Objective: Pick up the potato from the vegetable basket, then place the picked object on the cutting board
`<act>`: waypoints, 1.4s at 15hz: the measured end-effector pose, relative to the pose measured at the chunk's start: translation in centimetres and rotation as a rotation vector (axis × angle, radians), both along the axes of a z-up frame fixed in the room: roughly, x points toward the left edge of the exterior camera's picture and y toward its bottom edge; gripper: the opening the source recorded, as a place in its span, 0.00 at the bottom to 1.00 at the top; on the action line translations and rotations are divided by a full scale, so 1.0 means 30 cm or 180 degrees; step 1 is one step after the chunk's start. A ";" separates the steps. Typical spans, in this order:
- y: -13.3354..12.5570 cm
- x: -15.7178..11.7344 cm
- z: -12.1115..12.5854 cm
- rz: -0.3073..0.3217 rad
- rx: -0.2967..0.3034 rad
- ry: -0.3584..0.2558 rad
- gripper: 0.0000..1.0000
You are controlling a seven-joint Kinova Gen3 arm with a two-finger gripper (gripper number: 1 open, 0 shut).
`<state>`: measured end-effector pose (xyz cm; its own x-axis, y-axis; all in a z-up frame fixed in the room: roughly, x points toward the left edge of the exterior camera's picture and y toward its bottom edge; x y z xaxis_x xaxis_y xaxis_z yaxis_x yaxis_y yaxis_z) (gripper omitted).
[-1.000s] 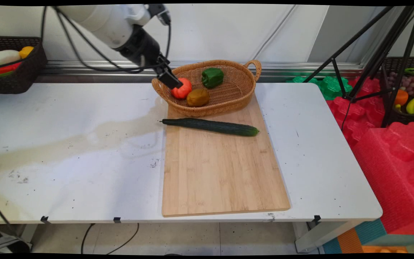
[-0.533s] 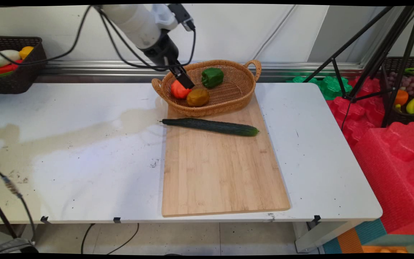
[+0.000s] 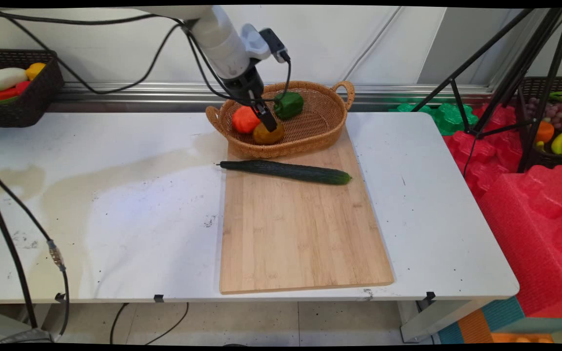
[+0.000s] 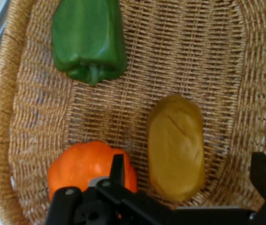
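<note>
Potato (image 4: 176, 146), brownish-yellow and oblong, lay on the woven floor of the basket, directly under the hand (image 4: 191, 173); you saw it framed between the two black fingers in the hand view, with a gap on either side. The hand stood open and held nothing.

Going near to far across the surface (image 3: 115, 209): the wooden cutting board (image 3: 300, 229) lay closest to you, bare over most of its face. At its far end a long dark cucumber (image 3: 286, 171) lay crosswise, its stem end just past the board's left edge. Beyond that, the wicker basket (image 3: 330, 129) sat partly on the board's far end. Inside it the potato was nearest the front wall, an orange tomato-like piece (image 3: 243, 119) lay just beside it to the left, and a green bell pepper (image 3: 290, 105) sat farther back, apart from both.

Handling, as a judgement: the potato looked like a light, stiff moulded piece with a smooth, possibly slick skin. You would best have taken it across its narrow waist, where the sides run nearly parallel, rather than end to end. The orange piece lay near the left finger's path, so there was little room on that side.
</note>
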<state>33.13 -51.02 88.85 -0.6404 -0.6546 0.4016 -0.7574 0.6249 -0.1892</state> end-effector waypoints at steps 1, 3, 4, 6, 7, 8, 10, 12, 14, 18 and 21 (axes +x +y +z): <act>-0.014 -0.004 -0.013 -0.0005 0.0022 -0.0007 1.00; -0.056 -0.017 -0.049 -0.0018 0.0088 -0.0024 1.00; -0.073 -0.022 -0.065 -0.0022 0.0117 -0.0028 1.00; -0.107 -0.033 -0.096 -0.0033 0.0178 -0.0035 1.00; -0.122 -0.038 -0.110 -0.0042 0.0207 -0.0038 1.00; -0.132 -0.041 -0.121 -0.0049 0.0232 -0.0039 1.00; -0.149 -0.051 -0.138 -0.0067 0.0268 -0.0043 1.00; -0.159 -0.056 -0.151 -0.0075 0.0295 -0.0046 1.00; -0.165 -0.061 -0.158 -0.0080 0.0311 -0.0054 0.00; -0.168 -0.070 -0.154 -0.0067 0.0280 -0.0085 0.00; -0.153 -0.082 -0.106 -0.0052 0.0165 -0.0123 0.00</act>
<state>30.67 -55.59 85.66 -0.6656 -0.6632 0.3422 -0.7398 0.6468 -0.1854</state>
